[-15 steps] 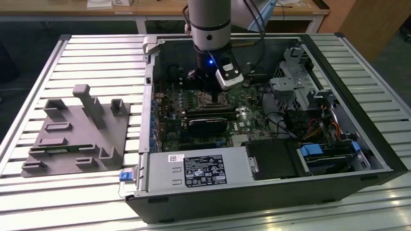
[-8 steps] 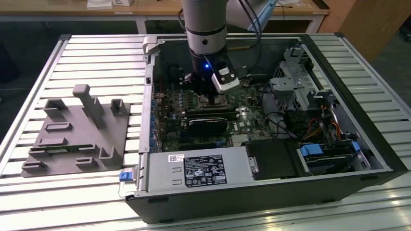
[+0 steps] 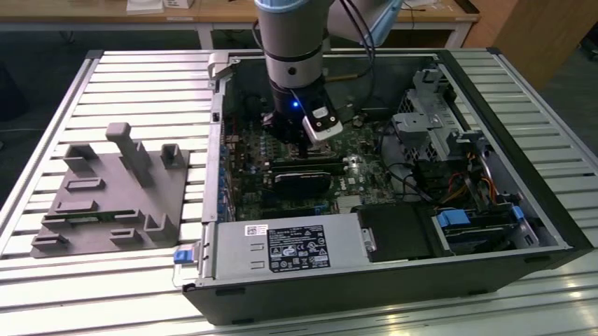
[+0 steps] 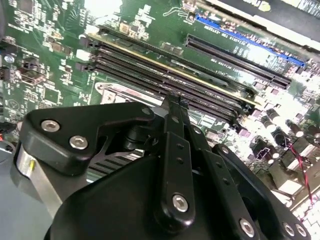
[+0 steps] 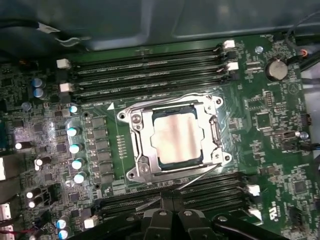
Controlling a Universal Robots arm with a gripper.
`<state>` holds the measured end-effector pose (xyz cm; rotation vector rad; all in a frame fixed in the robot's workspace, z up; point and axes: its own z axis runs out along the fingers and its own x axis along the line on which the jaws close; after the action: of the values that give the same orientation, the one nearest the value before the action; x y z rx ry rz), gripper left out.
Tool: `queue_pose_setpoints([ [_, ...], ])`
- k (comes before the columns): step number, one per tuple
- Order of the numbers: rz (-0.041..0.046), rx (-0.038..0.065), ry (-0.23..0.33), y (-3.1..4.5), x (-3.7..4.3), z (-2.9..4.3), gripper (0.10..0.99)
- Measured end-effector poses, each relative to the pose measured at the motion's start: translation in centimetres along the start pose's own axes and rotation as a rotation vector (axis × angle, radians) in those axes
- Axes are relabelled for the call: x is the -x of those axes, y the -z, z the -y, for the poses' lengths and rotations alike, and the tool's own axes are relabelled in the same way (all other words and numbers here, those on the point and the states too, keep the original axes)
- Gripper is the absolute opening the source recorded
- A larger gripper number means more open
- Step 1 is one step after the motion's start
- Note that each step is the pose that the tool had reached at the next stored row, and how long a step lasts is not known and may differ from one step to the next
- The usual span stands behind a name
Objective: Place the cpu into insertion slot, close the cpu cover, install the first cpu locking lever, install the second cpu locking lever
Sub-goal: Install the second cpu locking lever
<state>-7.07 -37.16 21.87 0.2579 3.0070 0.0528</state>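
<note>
Arm [image 3: 294, 56] vertical, pincer [image 5: 172, 216] fingers pressed together.

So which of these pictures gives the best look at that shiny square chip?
The first wrist view: the cpu faces the camera, seated in the insertion slot with the cpu cover framing it. In the exterior view the arm blocks that spot.

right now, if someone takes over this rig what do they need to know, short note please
Gripper: black fingers pressed together, holding nothing that can be seen, above the green motherboard just beside the socket, inside the open black computer case.
CPU: the small square chip with the pale silver face sits in the insertion slot.
CPU cover: the silver-grey metal frame lies flat around the chip, so it looks closed.
Levers: a thin wire lever sticks out at an angle from a socket corner, over the memory slots by the gripper; whether it is latched cannot be told.
Done: chip placed, cover down. Left: confirm both levers.
</note>
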Motion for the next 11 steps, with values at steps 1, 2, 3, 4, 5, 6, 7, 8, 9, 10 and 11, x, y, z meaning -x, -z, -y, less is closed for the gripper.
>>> queue_pose_setpoints([
  [1, -0.0010, 0.006, 0.001, -0.06, -0.10, 0.08, 0.106],
  [2, -0.0021, 0.012, 0.002, -0.12, -0.21, 0.16, 0.106],
  [3, -0.0033, 0.020, 0.003, -0.19, -0.35, 0.23, 0.106],
  [4, -0.0047, 0.027, 0.005, -0.24, -0.46, 0.28, 0.106],
  [5, -0.0063, 0.036, 0.006, -0.29, -0.57, 0.33, 0.106],
  [6, -0.0078, 0.044, 0.007, -0.34, -0.67, 0.39, 0.106],
  [7, -0.0094, 0.053, 0.008, -0.40, -0.75, 0.44, 0.106],
  [8, -0.0108, 0.061, 0.008, -0.46, -0.81, 0.50, 0.106],
  [9, -0.0117, 0.067, 0.009, -0.52, -0.83, 0.57, 0.106],
  [10, -0.0124, 0.071, 0.009, -0.58, -0.83, 0.67, 0.106],
  [11, -0.0132, 0.075, 0.009, -0.64, -0.84, 0.78, 0.106],
])
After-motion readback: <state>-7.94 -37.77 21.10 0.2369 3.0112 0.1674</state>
